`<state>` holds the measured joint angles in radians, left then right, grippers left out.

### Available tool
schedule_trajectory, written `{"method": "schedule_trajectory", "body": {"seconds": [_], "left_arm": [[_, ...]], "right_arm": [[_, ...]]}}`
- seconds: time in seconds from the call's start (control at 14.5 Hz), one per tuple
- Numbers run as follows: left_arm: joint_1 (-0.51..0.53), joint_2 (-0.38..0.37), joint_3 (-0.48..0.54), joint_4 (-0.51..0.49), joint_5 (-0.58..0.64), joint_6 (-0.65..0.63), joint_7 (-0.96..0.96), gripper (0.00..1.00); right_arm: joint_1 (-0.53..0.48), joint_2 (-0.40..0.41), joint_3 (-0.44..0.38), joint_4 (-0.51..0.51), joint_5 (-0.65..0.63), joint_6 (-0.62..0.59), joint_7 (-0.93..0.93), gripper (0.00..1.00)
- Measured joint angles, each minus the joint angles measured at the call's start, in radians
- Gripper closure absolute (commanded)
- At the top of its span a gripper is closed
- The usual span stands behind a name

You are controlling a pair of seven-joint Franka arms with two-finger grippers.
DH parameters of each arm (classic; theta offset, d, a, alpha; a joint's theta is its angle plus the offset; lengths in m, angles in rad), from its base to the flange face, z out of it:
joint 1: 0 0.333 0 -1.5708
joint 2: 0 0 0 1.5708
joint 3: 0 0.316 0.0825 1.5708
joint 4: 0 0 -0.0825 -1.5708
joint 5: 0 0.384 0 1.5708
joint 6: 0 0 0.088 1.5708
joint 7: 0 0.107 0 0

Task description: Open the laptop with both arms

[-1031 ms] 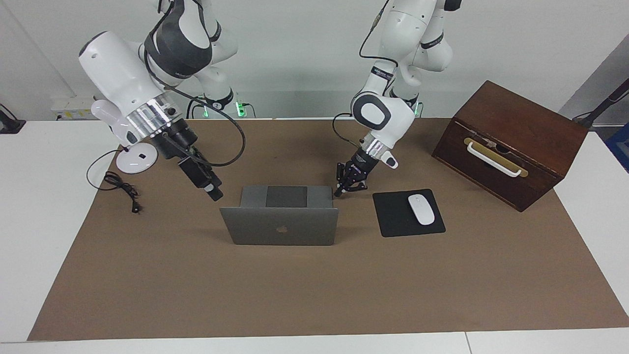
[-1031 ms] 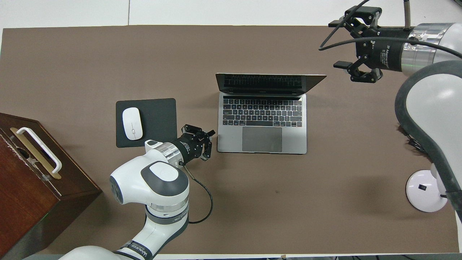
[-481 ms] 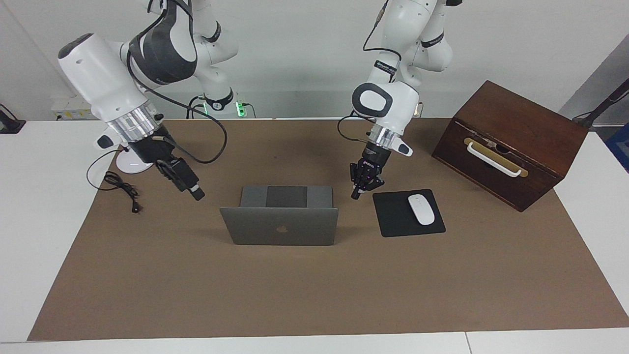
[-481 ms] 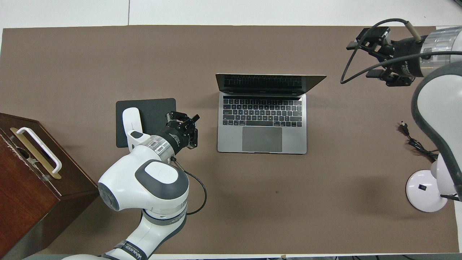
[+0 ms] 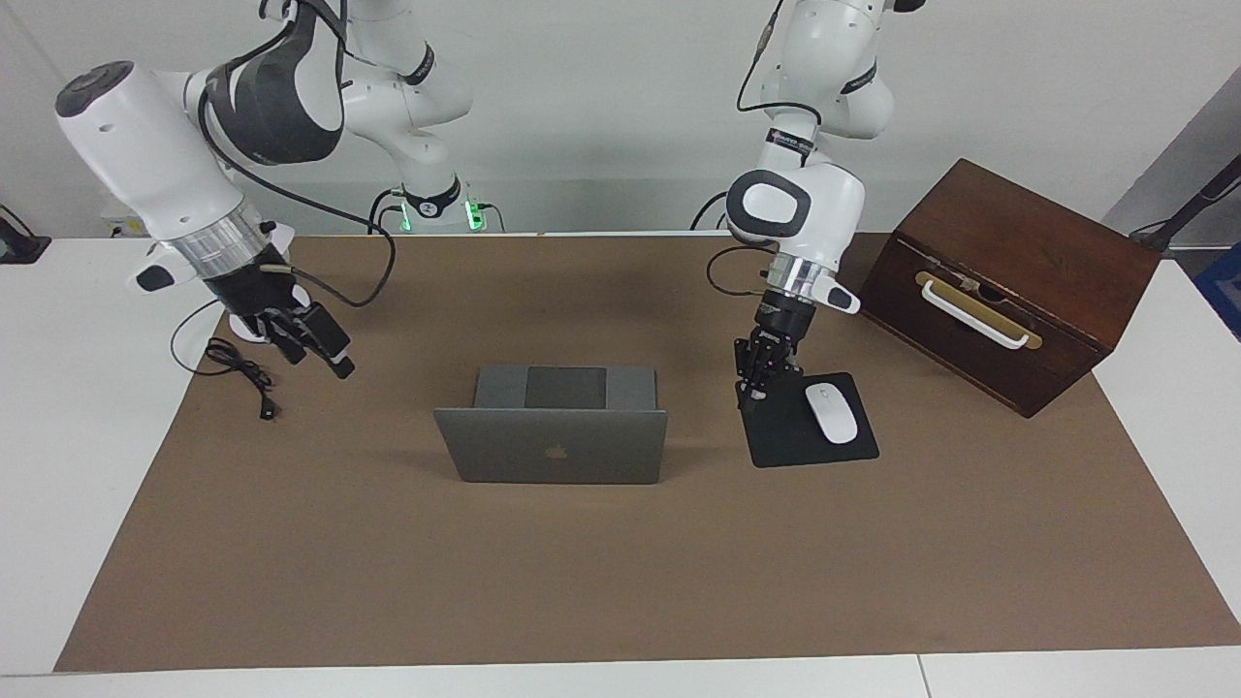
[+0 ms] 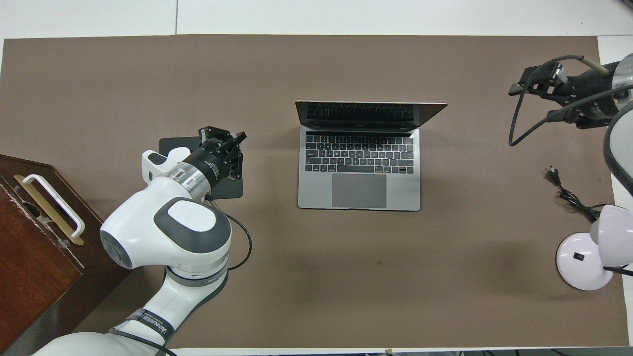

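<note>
White counter (image 5: 58, 436) under a brown mat (image 5: 679, 582), plain wall at the robots' end. On my screens the laptop (image 5: 553, 446) sits mid-mat with its lid already raised. The hinge lies along the edge farther from the robots, so keyboard and screen face them, and its long side runs from one arm's end of the counter toward the other.

The left claw (image 5: 748, 393) hangs over the corner of the black mouse pad (image 5: 795, 441) closest to the laptop, its fingers spread and holding nothing. The right claw (image 5: 325, 357) is raised over the mat's edge at the right arm's end, above a loose cable (image 5: 238, 373), also spread and empty.

The laptop lies between the two claws, touched by neither, and the left one is clearly closer. I judge the opening done, leaving me only to park both arms.
</note>
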<state>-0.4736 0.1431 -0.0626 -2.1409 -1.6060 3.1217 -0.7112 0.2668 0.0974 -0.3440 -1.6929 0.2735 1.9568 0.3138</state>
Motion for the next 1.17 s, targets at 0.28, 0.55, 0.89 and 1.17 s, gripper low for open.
{"method": "schedule_trajectory", "body": {"seconds": [0.28,0.55,0.89,1.17], "left_arm": [[0.104,0.001,0.002,0.033,0.114,-0.095,0.004,1.00],[0.213,0.001,0.005,0.065,0.261,-0.245,0.005,1.00],[0.302,0.002,0.007,0.107,0.545,-0.379,0.008,1.00],[0.345,0.002,0.011,0.111,0.820,-0.522,0.010,1.00]], "right_arm": [[-0.092,-0.035,0.097,0.003,-0.079,-0.065,-0.027,0.00],[-0.173,-0.067,0.161,0.006,-0.128,-0.132,-0.106,0.00],[-0.265,-0.080,0.267,0.061,-0.194,-0.210,-0.132,0.00],[-0.304,-0.100,0.307,0.081,-0.225,-0.256,-0.136,0.00]]}}
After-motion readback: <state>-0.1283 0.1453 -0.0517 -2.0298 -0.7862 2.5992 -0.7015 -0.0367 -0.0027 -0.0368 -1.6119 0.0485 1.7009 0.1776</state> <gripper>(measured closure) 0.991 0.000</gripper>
